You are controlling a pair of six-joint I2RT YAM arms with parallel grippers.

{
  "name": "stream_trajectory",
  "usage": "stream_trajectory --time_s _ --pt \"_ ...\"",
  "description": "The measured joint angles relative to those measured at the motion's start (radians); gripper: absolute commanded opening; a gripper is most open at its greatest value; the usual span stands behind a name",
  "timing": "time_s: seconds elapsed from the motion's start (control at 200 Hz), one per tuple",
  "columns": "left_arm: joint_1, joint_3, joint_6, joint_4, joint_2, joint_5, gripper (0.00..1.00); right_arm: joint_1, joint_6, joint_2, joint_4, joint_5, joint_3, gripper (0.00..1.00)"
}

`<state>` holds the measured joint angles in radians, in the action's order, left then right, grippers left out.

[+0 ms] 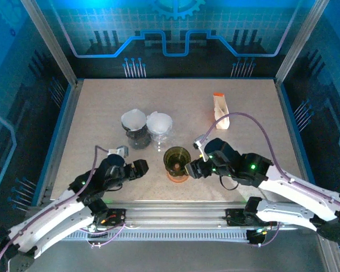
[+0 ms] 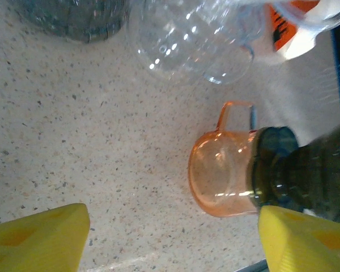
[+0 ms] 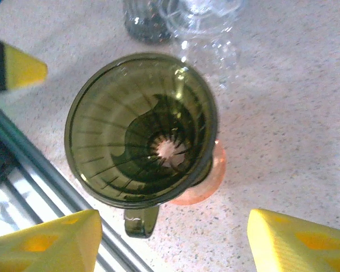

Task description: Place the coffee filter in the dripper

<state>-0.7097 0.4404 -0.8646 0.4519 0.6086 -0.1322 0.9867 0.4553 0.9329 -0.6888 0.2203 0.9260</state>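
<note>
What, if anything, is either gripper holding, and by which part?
Nothing: the left gripper and right gripper both stand open; the green dripper sits ungripped.

Ahead of the left gripper [image 2: 173, 229], the green dripper [image 2: 311, 175] runs off our right edge and a clear vessel [image 2: 187, 39] is blurred. Ahead of the right gripper [image 3: 173, 229], the dripper hides most of the orange cup [image 3: 212, 186] from us.

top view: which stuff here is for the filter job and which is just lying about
For the job: green dripper, empty, on an orange cup; orange-topped packet, probably the filters.
Lying about: grey dripper and clear dripper, each already holding a white filter.
</note>
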Motion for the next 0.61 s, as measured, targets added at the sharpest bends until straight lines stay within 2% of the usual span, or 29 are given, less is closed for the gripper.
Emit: stream_trajectory --time_s 0.355,0.605 --pt "0.0 0.002 0.003 -0.193 0.324 0.054 0.68 -0.024 0.014 -0.082 -0.021 0.06 -0.004 0.68" --pt "-0.001 0.019 0.003 -0.29 0.457 0.101 0.66 -0.036 0.016 -0.114 -0.028 0.069 -0.02 0.68"
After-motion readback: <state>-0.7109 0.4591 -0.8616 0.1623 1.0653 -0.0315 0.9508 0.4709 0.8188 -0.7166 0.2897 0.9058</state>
